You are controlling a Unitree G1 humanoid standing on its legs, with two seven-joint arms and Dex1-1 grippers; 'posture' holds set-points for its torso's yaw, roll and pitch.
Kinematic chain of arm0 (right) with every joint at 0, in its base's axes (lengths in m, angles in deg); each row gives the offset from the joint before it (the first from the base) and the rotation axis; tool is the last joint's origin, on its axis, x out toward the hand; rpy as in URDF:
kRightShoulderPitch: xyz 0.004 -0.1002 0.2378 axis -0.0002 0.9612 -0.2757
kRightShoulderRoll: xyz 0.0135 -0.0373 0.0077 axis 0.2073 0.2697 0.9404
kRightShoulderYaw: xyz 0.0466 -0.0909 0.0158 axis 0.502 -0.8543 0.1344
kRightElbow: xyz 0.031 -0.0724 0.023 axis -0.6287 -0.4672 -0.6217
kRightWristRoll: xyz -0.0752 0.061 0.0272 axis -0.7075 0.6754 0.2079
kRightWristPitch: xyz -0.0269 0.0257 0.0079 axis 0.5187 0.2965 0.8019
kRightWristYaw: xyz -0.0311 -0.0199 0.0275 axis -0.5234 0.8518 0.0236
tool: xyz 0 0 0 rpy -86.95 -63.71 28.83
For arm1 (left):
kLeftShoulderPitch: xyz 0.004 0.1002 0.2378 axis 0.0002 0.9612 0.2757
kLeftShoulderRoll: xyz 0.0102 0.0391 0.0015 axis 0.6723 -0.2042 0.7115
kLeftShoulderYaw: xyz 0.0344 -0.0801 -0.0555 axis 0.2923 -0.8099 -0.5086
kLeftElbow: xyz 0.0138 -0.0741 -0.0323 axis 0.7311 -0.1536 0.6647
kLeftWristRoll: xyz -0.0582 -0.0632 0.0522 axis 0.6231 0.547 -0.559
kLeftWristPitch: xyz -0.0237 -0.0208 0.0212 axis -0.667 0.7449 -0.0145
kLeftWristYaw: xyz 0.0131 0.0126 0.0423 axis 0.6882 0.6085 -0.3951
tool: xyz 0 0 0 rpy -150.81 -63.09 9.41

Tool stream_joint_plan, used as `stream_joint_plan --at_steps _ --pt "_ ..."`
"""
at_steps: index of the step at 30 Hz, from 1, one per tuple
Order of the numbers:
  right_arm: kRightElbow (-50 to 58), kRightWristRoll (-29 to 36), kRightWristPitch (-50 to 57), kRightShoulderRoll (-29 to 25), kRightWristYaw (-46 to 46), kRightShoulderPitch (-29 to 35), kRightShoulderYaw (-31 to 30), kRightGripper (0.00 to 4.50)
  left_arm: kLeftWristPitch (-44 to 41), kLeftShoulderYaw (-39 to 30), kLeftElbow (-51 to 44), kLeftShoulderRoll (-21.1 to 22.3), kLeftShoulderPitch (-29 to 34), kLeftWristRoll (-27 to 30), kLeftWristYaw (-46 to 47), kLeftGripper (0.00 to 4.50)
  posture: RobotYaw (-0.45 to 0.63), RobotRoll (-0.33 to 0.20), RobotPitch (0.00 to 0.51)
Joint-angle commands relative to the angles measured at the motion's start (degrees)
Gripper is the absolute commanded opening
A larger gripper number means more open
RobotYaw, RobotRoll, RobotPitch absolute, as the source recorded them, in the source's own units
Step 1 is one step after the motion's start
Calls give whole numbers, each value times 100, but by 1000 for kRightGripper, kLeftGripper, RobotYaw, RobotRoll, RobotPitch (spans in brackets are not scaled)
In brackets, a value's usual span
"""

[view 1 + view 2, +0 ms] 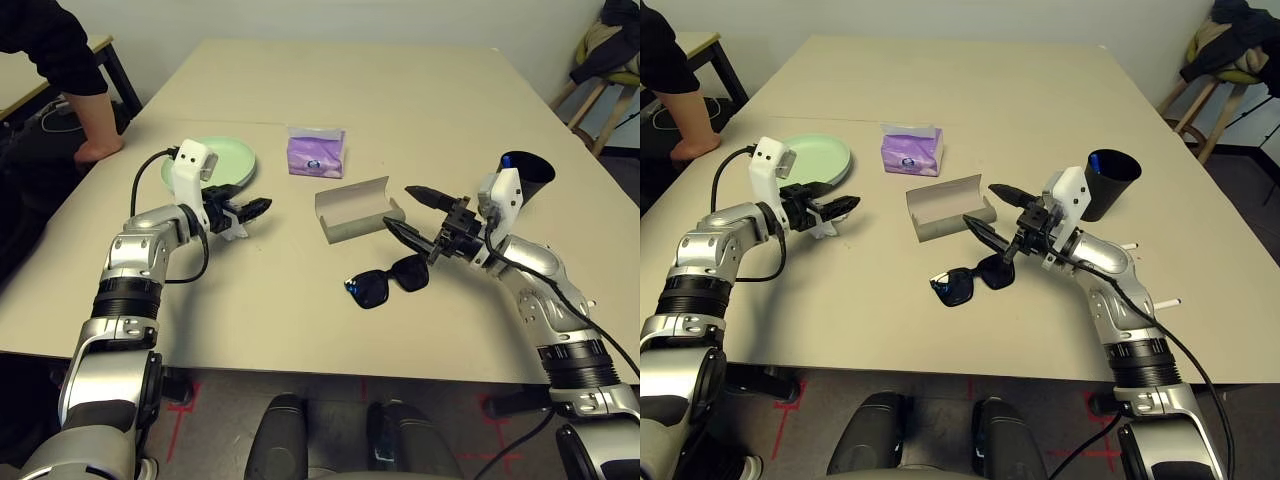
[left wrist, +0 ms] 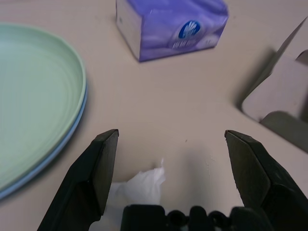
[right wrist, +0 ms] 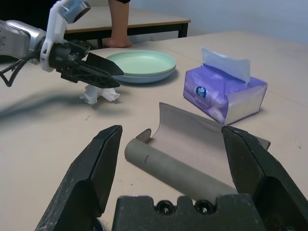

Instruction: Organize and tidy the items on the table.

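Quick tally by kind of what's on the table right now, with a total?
Plates: 2, stacked, green on blue
Tissue pack: 1
Crumpled tissue: 1
Glasses case: 1, open
Sunglasses: 1
Black cup: 1
White markers: 2 visible
Total: 9

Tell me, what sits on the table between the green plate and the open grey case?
The purple tissue pack sits toward the far side of that gap, between the green plate and the grey case; nearer, the left gripper hovers over crumpled tissue.

A lab or office workroom: a large plain beige bench (image 1: 400, 90), red tape marks on the floor (image 1: 185, 415), a bare white wall, a second desk (image 3: 144, 21) at far left, wooden stools (image 1: 590, 105) far right.
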Motion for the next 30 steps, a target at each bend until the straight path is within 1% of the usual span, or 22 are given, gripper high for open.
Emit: stream_joint_plan --at_steps 1,9,11,12,14,16,18,20,22,27,30 --pt "-20 5 -7 0 43 50 -10 4500 -44 108 153 107 34 -201 37 4472 220 0 64" --pt "-93 -2 -133 30 83 30 15 4500 -420 285 257 307 79 -465 55 4472 219 0 62" --pt "-105 0 -162 32 96 41 17 4500 -454 294 290 328 82 -514 92 4104 219 0 62" --pt "-113 0 -183 35 104 50 17 4500 -449 302 296 339 87 -544 99 3848 219 0 62" --pt "-136 -4 -219 42 120 62 17 4500 -446 286 298 342 88 -567 125 3164 220 0 61" --pt "-152 -15 -240 54 130 67 13 4500 -450 234 285 335 78 -545 136 2346 220 0 61" --pt "-167 -23 -258 60 139 70 5 4500 -452 170 271 320 55 -511 169 1619 220 0 60" --pt "-178 -29 -270 65 143 68 -7 4500 -439 136 240 316 28 -494 193 753 220 0 60" --pt "-180 -33 -273 72 140 63 -17 4500 -478 68 135 272 8 -428 237 35 223 0 59" --pt "-184 -41 -263 97 127 27 -33 4500 -666 -191 -84 83 -194 -177 426 35 226 0 56" --pt "-185 -45 -254 112 121 -2 -35 4500 -602 -390 17 -47 -441 -62 629 35 228 0 54"
